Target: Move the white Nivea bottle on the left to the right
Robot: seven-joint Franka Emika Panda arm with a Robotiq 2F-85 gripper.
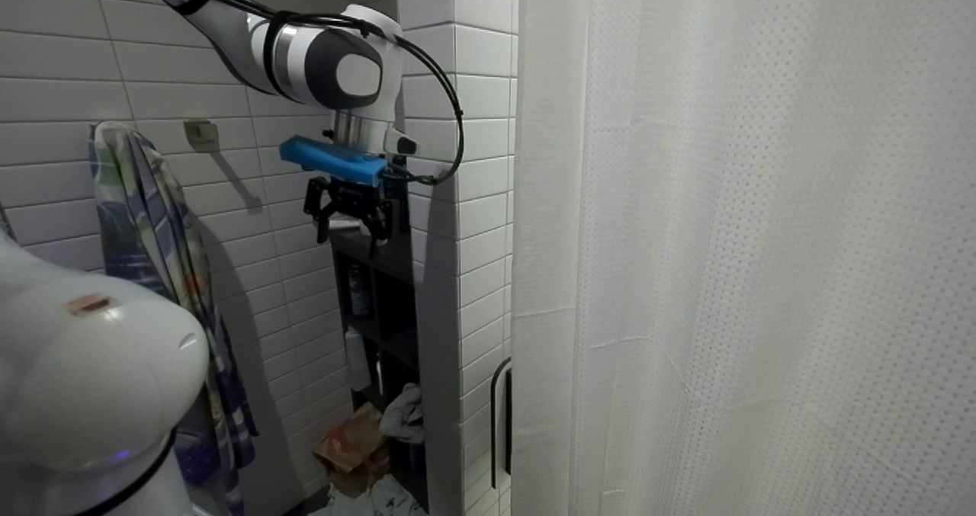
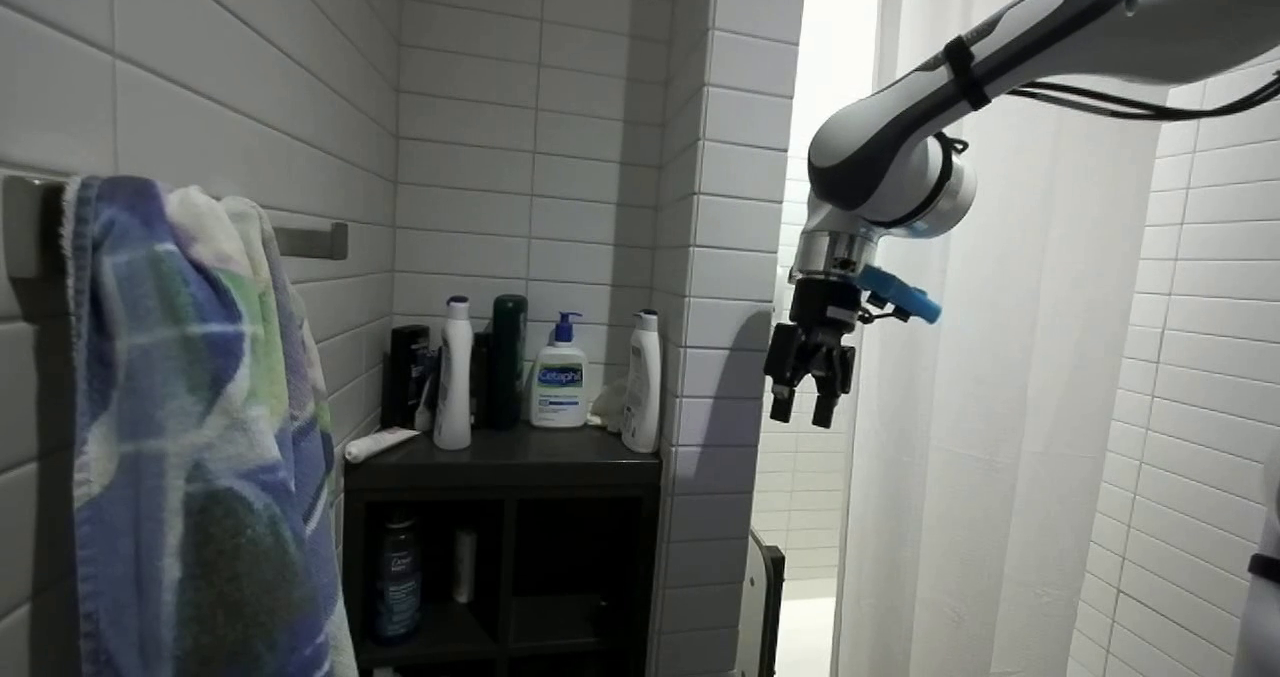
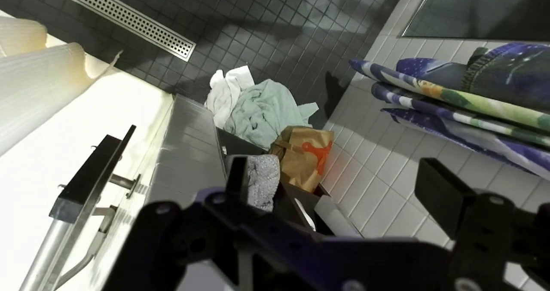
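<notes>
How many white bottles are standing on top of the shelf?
3 in an exterior view: left bottle, Cetaphil bottle in the middle, right bottle. Others may be hidden.

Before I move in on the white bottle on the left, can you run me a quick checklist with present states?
1. Pincer open and unloaded: ok, jaws apart, nothing held.
2. Left white bottle upright on the shelf: ok.
3. Brand readable as Nivea: cannot tell.
4. Room beside its base: not ok, a white tube lies close by.
5. Right end of the shelf free: not ok, another white bottle stands there.
6. Target seen in wrist view: not ok, not visible there.
</notes>
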